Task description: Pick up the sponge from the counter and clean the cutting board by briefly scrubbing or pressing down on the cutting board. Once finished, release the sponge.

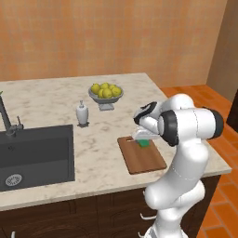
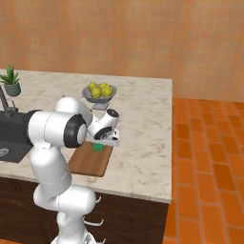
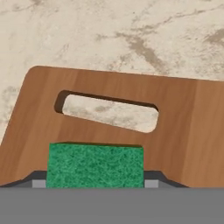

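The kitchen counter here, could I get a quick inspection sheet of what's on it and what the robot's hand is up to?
Surface: beige marble counter with a dark inset sink and faucet.
Job's things: green sponge on the wooden cutting board, near its slot handle.
Clutter: bowl of lemons, soap dispenser, potted plant.
Grippers: gripper low over the board, fingers at both sides of the sponge, apparently gripping.
Cables: nothing seen.
Surroundings: orange wall, terracotta tile floor, dark wood cabinets.

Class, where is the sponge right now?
The sponge is in the pincer, over the board near its slot end, in the hand view.
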### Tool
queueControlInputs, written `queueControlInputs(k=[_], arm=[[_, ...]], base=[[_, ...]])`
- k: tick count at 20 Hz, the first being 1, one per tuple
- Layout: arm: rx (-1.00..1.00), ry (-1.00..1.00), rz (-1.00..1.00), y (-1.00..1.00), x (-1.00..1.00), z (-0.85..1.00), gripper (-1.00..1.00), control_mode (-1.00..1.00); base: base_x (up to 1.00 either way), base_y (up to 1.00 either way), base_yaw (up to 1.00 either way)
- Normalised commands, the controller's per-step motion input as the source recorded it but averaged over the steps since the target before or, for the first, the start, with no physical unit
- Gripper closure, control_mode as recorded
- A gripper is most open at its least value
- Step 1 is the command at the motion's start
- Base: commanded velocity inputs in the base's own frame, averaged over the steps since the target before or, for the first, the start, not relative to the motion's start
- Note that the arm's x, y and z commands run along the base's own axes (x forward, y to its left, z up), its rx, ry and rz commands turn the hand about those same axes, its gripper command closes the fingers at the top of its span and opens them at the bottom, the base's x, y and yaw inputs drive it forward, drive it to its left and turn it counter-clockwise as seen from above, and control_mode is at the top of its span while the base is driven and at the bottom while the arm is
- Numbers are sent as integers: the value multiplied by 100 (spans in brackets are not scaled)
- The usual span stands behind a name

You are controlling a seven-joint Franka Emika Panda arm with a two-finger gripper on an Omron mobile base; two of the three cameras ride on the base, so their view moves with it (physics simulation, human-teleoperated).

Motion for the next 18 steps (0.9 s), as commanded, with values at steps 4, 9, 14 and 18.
queueControlInputs(k=[4,9,14,18], arm=[[-8,0,20,15,-100,-22,100,-100],[-14,-8,11,3,-97,-3,100,-100],[-1,-8,3,2,-90,-6,100,-100],[2,0,10,6,-43,-19,100,-100]], base=[[0,0,0],[0,0,0],[0,0,0],[0,0,0]])
